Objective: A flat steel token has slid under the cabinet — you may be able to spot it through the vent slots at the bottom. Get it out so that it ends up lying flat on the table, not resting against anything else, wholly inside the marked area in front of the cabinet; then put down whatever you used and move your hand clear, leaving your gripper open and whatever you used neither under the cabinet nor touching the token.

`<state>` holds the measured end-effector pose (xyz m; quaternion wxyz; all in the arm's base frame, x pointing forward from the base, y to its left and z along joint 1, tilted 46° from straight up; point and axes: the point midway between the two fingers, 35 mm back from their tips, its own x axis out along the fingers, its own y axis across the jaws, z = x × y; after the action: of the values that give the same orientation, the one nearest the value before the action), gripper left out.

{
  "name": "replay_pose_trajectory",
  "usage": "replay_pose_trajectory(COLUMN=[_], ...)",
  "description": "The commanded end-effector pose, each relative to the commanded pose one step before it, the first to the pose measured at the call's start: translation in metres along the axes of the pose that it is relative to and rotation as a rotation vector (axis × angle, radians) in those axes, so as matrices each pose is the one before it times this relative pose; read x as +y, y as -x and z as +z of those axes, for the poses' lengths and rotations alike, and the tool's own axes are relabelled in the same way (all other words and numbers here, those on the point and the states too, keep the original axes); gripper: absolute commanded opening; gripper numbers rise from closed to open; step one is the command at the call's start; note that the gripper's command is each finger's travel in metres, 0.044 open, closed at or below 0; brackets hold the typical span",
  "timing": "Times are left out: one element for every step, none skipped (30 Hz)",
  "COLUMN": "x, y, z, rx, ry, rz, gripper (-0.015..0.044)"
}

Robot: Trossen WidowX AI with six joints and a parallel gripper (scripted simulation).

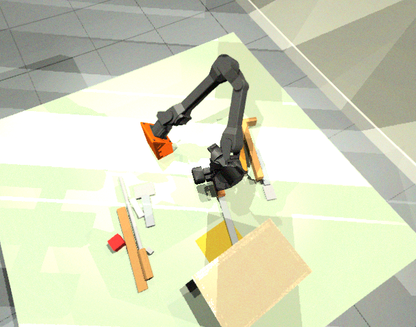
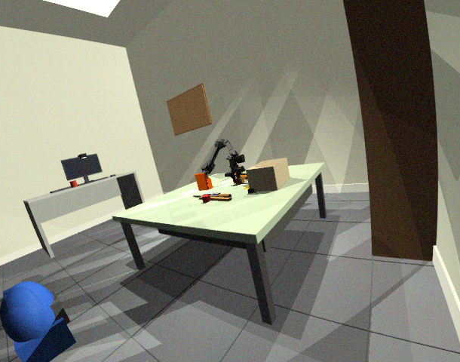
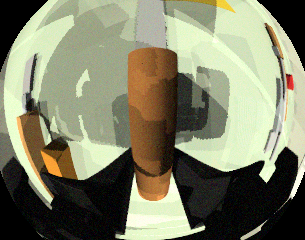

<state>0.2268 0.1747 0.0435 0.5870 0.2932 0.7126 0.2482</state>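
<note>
Your gripper [image 1: 220, 182] is clamped partway shut on the brown wooden handle [image 3: 152, 127] of a tool whose grey blade [image 1: 229, 225] runs across the yellow marked area [image 1: 211, 242] to the front edge of the cabinet [image 1: 254, 270]. You cannot see the steel token in any view. Listed elsewhere on the table [image 1: 60, 140]: three more handled tools and a red block [image 1: 116, 242].

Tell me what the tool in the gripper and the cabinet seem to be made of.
Tool's handle: likely wood, matte brown, mottled like grain. Its shaft: probably metal, flat pale grey, though no shine confirms it. Cabinet: looks like light wood or board, matte beige, speckled top.
</note>
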Motion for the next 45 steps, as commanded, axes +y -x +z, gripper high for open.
replay_pose_trajectory(x=[-0.00045,0.00008,0.00008,0.00008,0.00008,0.00008,0.00008,0.00009,0.00009,0.00009,0.00008,0.00009,0.00008,0.00009,0.00008,0.00009,0.0001,0.0001,0.0001,0.00011,0.00011,0.00014,0.00016,0.00019,0.00013,0.00025,0.00036,0.0,0.0,0.0,0.0,0.0,0.0,0.0,0.0,0.0,0.0,0.0,0.0,0.0,0.0,0.0,0.0,0.0,0.0], y=[-0.00079,-0.00001,-0.00001,0.0,0.0,0.0,0.0,0.0,0.0,-0.00001,-0.00001,-0.00001,-0.00001,-0.00001,-0.00001,-0.00002,-0.00002,-0.00002,-0.00002,-0.00002,-0.00002,-0.00003,-0.00003,-0.00003,0.00022,0.00036,0.00038,0.00011,0.00005,0.00006,0.00008,0.0001,0.0001,0.00007,0.00007,0.00007,0.00007,0.00007,0.00007,0.00007,0.00007,0.00007,0.00006,0.00006,0.00006], z=[-0.00679,-0.00112,-0.00113,-0.00113,-0.00113,-0.00113,-0.00113,-0.00113,-0.00113,-0.00111,-0.00111,-0.00111,-0.00111,-0.00112,-0.00112,-0.00112,-0.00112,-0.00103,-0.00102,-0.00102,-0.00102,-0.00103,-0.00104,-0.00105,0.00119,0.00161,0.00118,0.0,0.0,0.0,0.0,0.0,0.0,0.0,0.0,0.0,0.0,0.0,0.0,0.0,0.0,0.0,0.0,0.0,0.0], rx=[0.0028,0.00005,0.00005,0.00005,0.00005,0.00005,0.00005,0.00005,0.00005,0.00005,0.00005,0.00005,0.00005,0.00005,0.00005,0.00005,0.00005,0.00005,0.00005,0.00005,0.00005,0.00005,0.00005,0.00005,-0.0007,-0.00113,-0.00114,0.00009,0.00004,0.00005,0.00007,0.00008,0.00009,0.00006,0.00006,0.00006,0.00006,0.00006,0.00006,0.00006,0.00006,0.00006,0.00005,0.00005,0.00005], ry=[-0.0029,0.0,0.0,0.0,0.0,0.0,0.0,0.0,0.0,0.0,0.0,0.0,0.0,0.0,0.0,0.0,0.0,0.0,0.0,0.0,0.0,0.0,0.0,0.0,0.0007,0.0009,-0.0003,-0.0029,-0.0038,-0.0052,-0.0065,-0.0078,-0.0084,-0.0084,-0.0083,-0.0083,-0.0083,-0.0083,-0.0083,-0.0083,-0.0083,-0.0083,-0.0082,-0.0082,-0.0082], rz=[-0.0006,0.0,0.0,0.0,0.0,0.0,0.0,0.0,0.0,0.00001,0.00001,0.00001,0.00001,0.00001,0.00002,0.00002,0.00002,0.00002,0.00002,0.00003,0.00003,0.00003,0.00004,0.00004,0.00014,0.00015,0.00027,-0.00003,-0.00001,-0.00002,-0.00002,-0.00002,-0.00003,-0.00002,-0.00002,-0.00002,-0.00002,-0.00002,-0.00002,-0.00002,-0.00002,-0.00002,-0.00002,-0.00002,-0.00002], gripper=[0.0,0.0,0.0,0.0,0.0,0.0,0.0,0.0,0.0,0.0,0.0,0.0,0.0,0.0,0.0,0.0,0.0,0.0,0.0,0.0,0.0,0.0,0.0,0.0,0.0,0.0,0.0,0.0,0.0,0.0,0.0,0.0,0.0,0.0,0.0,0.0,0.0,0.0,0.0,0.0,0.0,0.0,0.0,0.0,0.0])
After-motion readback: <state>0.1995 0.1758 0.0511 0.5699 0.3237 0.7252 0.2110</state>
